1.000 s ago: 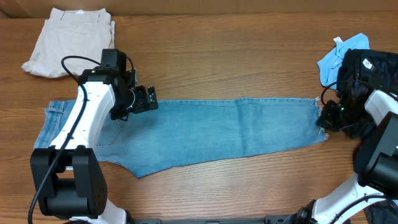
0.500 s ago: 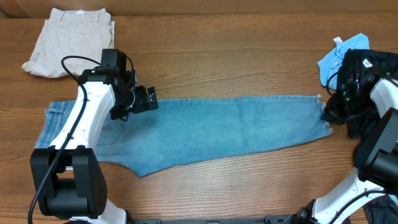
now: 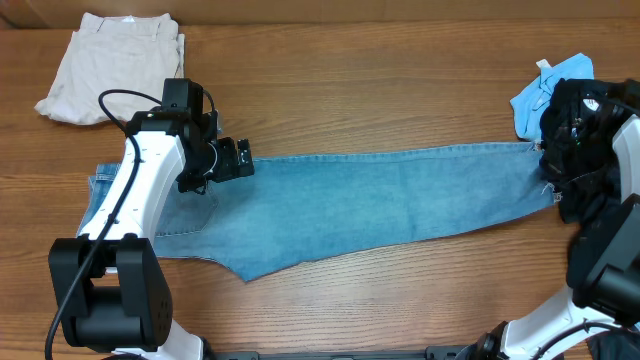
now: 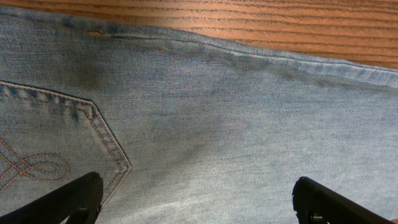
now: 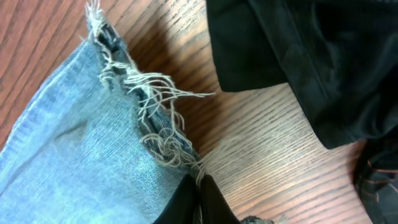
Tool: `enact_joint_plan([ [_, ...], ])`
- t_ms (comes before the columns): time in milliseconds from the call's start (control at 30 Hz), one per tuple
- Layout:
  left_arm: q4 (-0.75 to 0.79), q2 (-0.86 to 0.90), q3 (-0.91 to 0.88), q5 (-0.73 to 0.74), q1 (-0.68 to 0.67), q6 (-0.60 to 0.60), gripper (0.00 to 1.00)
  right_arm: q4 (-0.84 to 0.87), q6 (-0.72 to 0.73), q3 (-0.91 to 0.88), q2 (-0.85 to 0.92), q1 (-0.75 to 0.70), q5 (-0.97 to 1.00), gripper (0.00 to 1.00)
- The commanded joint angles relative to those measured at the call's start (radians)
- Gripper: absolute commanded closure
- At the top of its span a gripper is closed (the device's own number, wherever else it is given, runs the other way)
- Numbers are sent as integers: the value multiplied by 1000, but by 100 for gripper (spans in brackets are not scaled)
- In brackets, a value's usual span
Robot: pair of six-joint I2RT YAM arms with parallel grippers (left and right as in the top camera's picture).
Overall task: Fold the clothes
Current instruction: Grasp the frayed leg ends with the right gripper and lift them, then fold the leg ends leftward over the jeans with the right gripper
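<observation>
- We see the jeans (image 3: 350,205) stretched lengthwise across the wooden table (image 3: 350,90), with the leg ends lifted off it. The waist is at the left and the leg ends are at the right.
- The left gripper (image 3: 238,160) sits over the seat of the jeans, just right of the stitched back pocket (image 4: 43,143). Its jaws are spread wide, with nothing between them.
- The right gripper (image 3: 548,172) is at the frayed hem (image 5: 146,106) on the far right. In the wrist view its dark fingers (image 5: 193,202) meet at the frame's lower edge, and we think they pinch the hem cloth, though the grip itself is cropped.
- The black garments (image 3: 590,130) lie just beside that hem, with a bright-blue cloth (image 3: 555,88) at their far edge.
- The cream trousers (image 3: 110,65) lie folded at the far left, well apart from the jeans.
</observation>
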Motion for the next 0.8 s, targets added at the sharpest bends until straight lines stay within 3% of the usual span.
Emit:
enact_joint_plan([
  [0,5,-6,-7,-5,-3,-10,0,-10,21,33,-70,53,27,96],
  [433,0,-6,-7,-5,-3,-10,0,-39,21,29,-73,357,28,96],
  [767,1,-6,-7,-6,-3,-10,0,-78,20,11,-73,447,3,96],
])
